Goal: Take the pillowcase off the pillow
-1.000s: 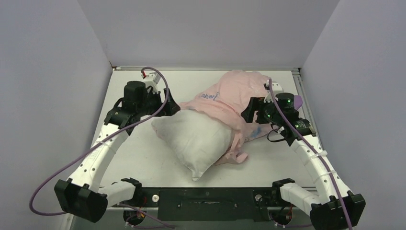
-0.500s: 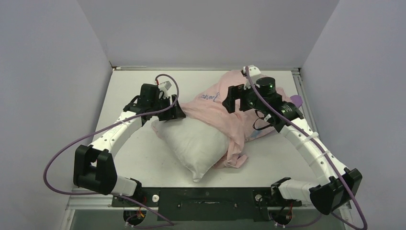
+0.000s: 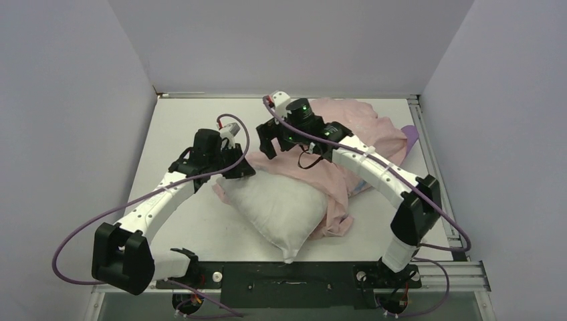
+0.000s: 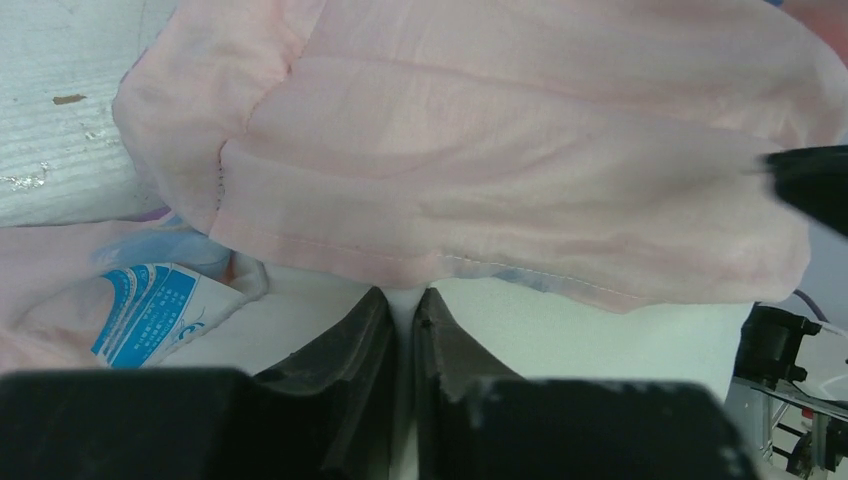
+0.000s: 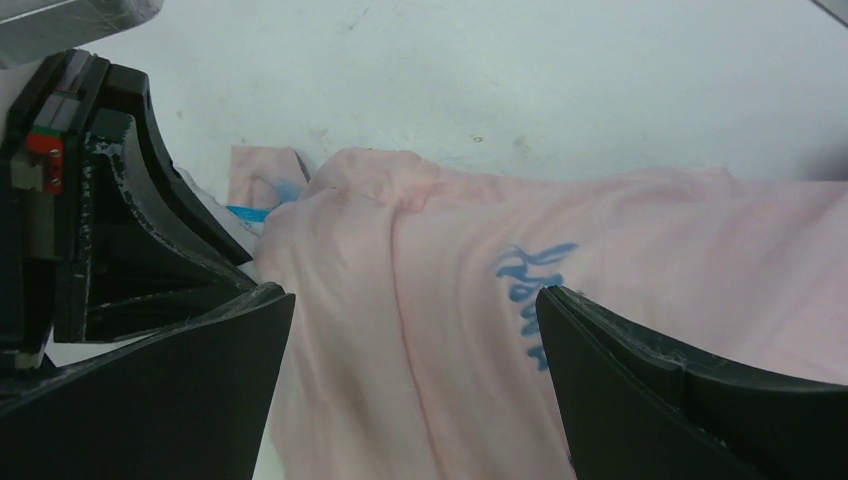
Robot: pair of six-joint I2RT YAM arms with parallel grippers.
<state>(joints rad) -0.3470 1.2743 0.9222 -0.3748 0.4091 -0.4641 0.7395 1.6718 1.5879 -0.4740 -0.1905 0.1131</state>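
pink pillowcase [image 5: 480,300] is lying right under the right gripper [image 5: 412,295], which is hanging wide open; the left gripper [image 4: 402,300] is pinching the white pillow [image 3: 281,207] just beside it.

The left arm [image 3: 157,200] and right arm [image 3: 378,170] had white tubular links between bulky black joints. A purple cable [image 3: 73,231] trailed along each. The left gripper [image 4: 405,300] and right gripper [image 5: 410,292] had matte black, wedge-shaped fingers [image 5: 650,380], scuffed pale at the edges. A green light [image 3: 302,105] glowed at upper centre of the top view.
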